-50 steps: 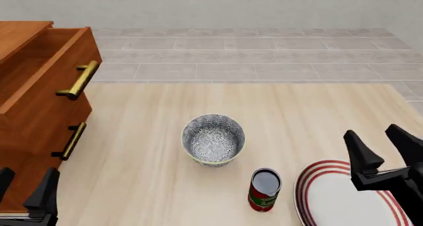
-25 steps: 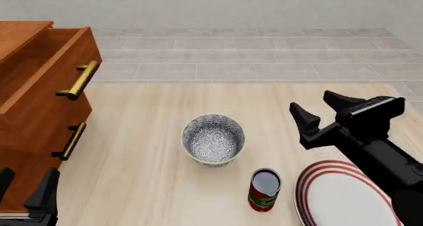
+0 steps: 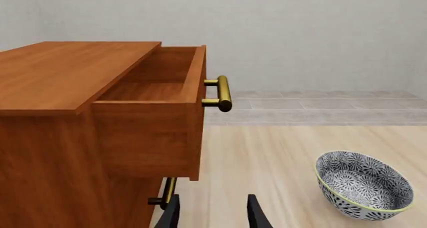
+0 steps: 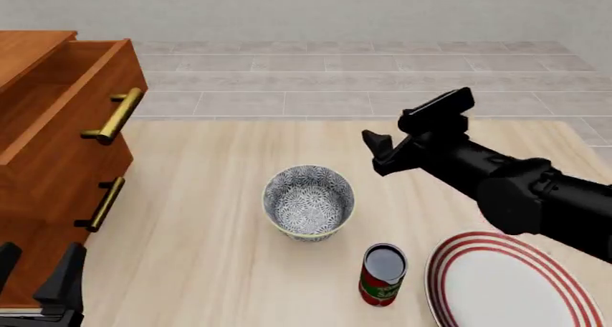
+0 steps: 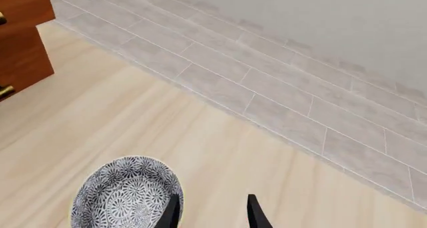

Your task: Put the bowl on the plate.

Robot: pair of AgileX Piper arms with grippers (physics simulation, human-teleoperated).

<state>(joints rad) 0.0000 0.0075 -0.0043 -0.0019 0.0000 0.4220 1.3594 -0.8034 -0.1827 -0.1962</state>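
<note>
White plate [image 4: 507, 287] was cut off by the frame's edge; a can [image 4: 383, 274] stood between it and the bowl [image 4: 309, 201]. The right gripper [image 4: 406, 144] hung beyond the bowl, jaws apparently open; the left gripper [image 4: 34, 284] was parted too.

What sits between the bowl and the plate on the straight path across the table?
The red-and-green can stands upright between the bowl and the plate, close to the plate's near-left rim. Nothing visible lies between the right pincer and the bowl.

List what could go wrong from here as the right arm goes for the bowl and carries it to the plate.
1. The can stands between the bowl and the plate; a low carry could topple it.
2. The right gripper, open, is beyond the bowl's far right rim; closing off-centre on that rim may tip or push the bowl.
3. The plate lies at the table's near right corner, so a careless release could leave the bowl overhanging it.
</note>
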